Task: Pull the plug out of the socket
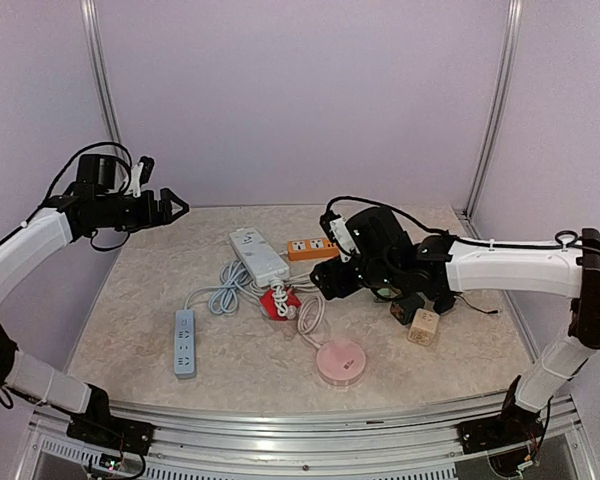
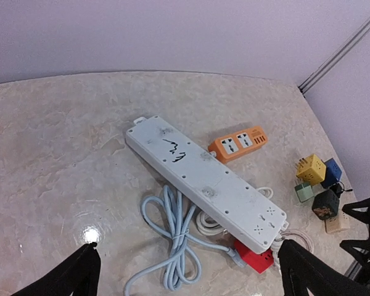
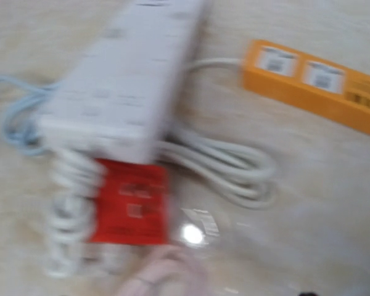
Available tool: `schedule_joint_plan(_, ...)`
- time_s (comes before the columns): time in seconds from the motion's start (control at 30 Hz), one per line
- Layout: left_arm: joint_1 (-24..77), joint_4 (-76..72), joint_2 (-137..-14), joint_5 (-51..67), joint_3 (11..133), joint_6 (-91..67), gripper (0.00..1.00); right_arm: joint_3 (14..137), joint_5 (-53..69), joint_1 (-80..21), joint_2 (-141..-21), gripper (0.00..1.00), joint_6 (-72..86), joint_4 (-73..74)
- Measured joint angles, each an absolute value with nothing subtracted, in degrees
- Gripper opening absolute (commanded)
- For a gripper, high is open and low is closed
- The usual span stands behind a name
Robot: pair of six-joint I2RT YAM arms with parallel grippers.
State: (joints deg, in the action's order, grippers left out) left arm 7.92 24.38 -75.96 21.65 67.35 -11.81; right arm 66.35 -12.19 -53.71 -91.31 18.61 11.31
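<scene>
A red socket cube [image 1: 278,302] lies mid-table at the near end of a long white power strip [image 1: 258,252]. In the left wrist view a pale blue plug [image 2: 237,258] sits in the red cube [image 2: 256,259], and its blue cable [image 2: 172,237] is bundled beside it. My right gripper [image 1: 322,281] hovers just right of the cube; its fingers are out of its own blurred wrist view, where the cube [image 3: 131,203] fills the lower left. In the left wrist view the right gripper [image 2: 359,229] shows two spread prongs. My left gripper [image 1: 170,207] is open, empty and raised at the far left.
An orange power strip [image 1: 312,248] lies behind the right gripper. A blue power strip [image 1: 184,342] lies front left. A pink round puck [image 1: 341,362] and its white cable sit in front. Several coloured cube adapters [image 1: 420,320] stand under the right arm.
</scene>
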Motion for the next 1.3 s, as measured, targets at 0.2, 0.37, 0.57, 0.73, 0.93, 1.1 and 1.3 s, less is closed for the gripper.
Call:
schedule_joint_plan(0.2, 8.29, 21.89, -75.48, 26.79, 67.07, -12.91, 0.98, 73.65, -11.6, -58.04, -100.55, 0.77, 19.9, 10.33)
schedule_joint_plan(0.37, 8.93, 21.78, -75.48, 28.77, 67.07, -13.08, 0.98, 79.13, -11.7, -59.05, -108.51, 0.77, 21.12, 10.83)
schedule_joint_plan(0.57, 9.26, 21.82, -75.48, 29.1, 67.07, -13.06, 0.98, 83.9, -13.58, -59.55, -113.14, 0.78, 21.78, 13.32)
schedule_joint_plan(0.73, 9.54, 21.85, -75.48, 29.17, 67.07, -13.06, 0.98, 85.69, -16.14, -60.31, -115.18, 0.62, 22.17, 14.13)
schedule_joint_plan(0.93, 10.13, 21.87, -75.48, 29.23, 67.07, -13.04, 0.98, 88.2, -19.55, -61.45, -118.34, 0.44, 22.44, 15.49)
schedule_joint_plan(1.1, 11.2, 21.87, -75.79, 29.58, 67.07, -12.82, 0.98, 88.44, -20.6, -61.49, -118.74, 0.03, 23.29, 15.77)
schedule_joint_plan(1.3, 13.58, 21.82, -76.4, 31.33, 67.07, -11.44, 0.97, 87.99, -17.89, -60.31, -118.21, 0.0, 25.04, 14.35)
